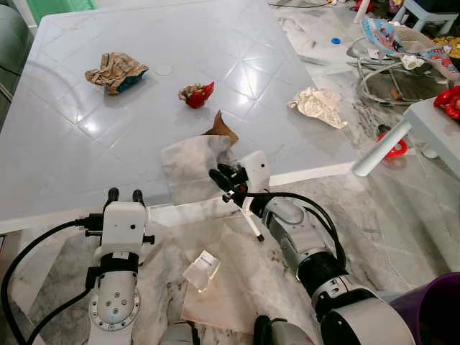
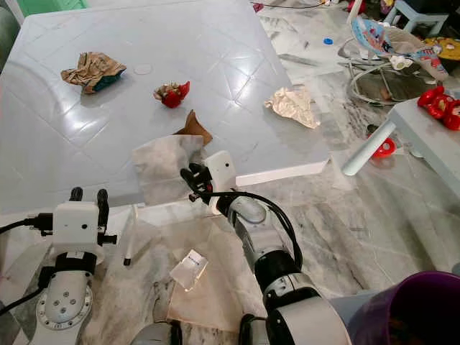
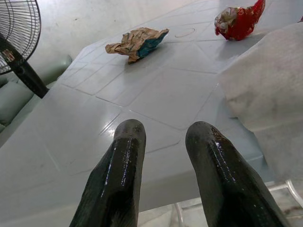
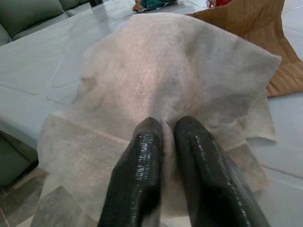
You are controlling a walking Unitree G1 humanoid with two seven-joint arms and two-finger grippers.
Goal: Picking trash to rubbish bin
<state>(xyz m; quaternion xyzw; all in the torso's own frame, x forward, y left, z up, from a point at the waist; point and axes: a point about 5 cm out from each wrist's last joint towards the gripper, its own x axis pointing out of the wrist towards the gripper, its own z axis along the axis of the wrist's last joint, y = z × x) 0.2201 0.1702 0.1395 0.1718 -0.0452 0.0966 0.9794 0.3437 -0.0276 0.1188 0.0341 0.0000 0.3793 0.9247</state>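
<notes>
Closest to the camera, the right gripper (image 4: pixel 163 142) pinches the near fold of the white tissue (image 1: pixel 188 165) at the table's (image 1: pixel 65 165) six-o'clock edge; it looks light, soft and tearable, while the left gripper (image 1: pixel 123 196) waits parted

White table (image 1: pixel 86 165); scattered wrappers (image 1: pixel 115 72)

Open grey plastic table (image 1: pixel 108 154) at the left gripper's (image 1: pixel 123 195) twelve o'clock; crumpled brown paper wad (image 1: pixel 115 71) beyond.

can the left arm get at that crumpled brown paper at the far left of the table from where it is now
Probably yes: the left gripper is open at the near table edge, and bare tabletop lies between it and the crumpled brown paper, though it's a long stretch.
</notes>
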